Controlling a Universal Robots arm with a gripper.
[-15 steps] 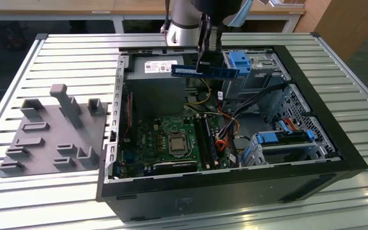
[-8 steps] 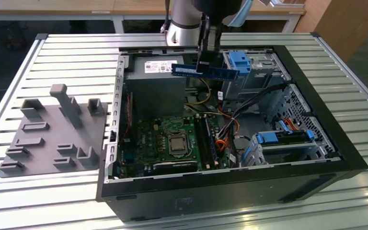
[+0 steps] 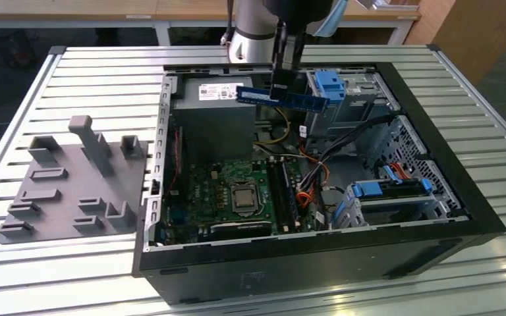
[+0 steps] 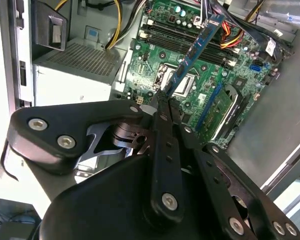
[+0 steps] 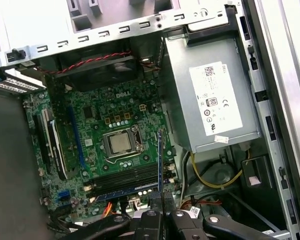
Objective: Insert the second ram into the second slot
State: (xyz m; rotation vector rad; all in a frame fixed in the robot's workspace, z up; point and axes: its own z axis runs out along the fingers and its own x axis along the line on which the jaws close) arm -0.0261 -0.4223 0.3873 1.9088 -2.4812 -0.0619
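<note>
Slatted metal forms the table (image 3: 86, 72) on which an open computer case (image 3: 464, 197) is laid on its side, with a grey holder block (image 3: 68, 184) set beside it on the exterior view's left. The blue memory stick (image 3: 310, 101) is pinched near its middle by the gripper (image 3: 281, 92), whose fingers are pressed together on it. In the exterior view the stick is held roughly level above the far part of the case, near the power supply (image 3: 213, 108), and is kept well apart from the motherboard (image 3: 226, 191) and its dark memory slots (image 3: 284, 191). In both wrist views the stick (image 4: 197, 47) (image 5: 160, 160) is seen reaching out from the fingertips over the motherboard.
</note>
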